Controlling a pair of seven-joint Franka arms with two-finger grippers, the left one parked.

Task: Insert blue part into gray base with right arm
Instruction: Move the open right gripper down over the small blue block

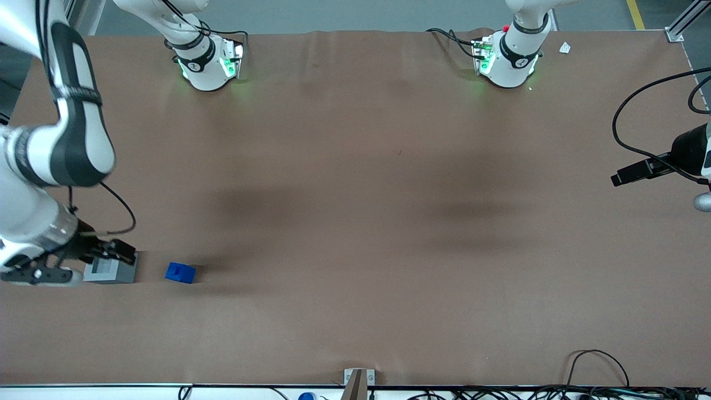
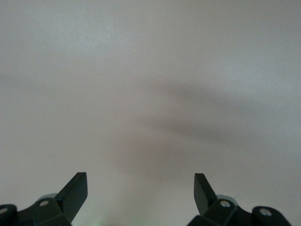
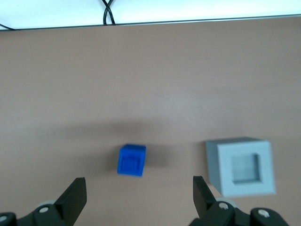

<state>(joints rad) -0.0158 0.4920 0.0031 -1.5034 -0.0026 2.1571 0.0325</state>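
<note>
You have one gray base on the brown worktop, and its square recess holds nothing. There is one blue part, and it sits on the worktop just beside the base, apart from it, toward the parked arm's end. The right arm holds its gripper above the base at the working arm's end. You see the jaws stand wide apart and they hold nothing.
</note>
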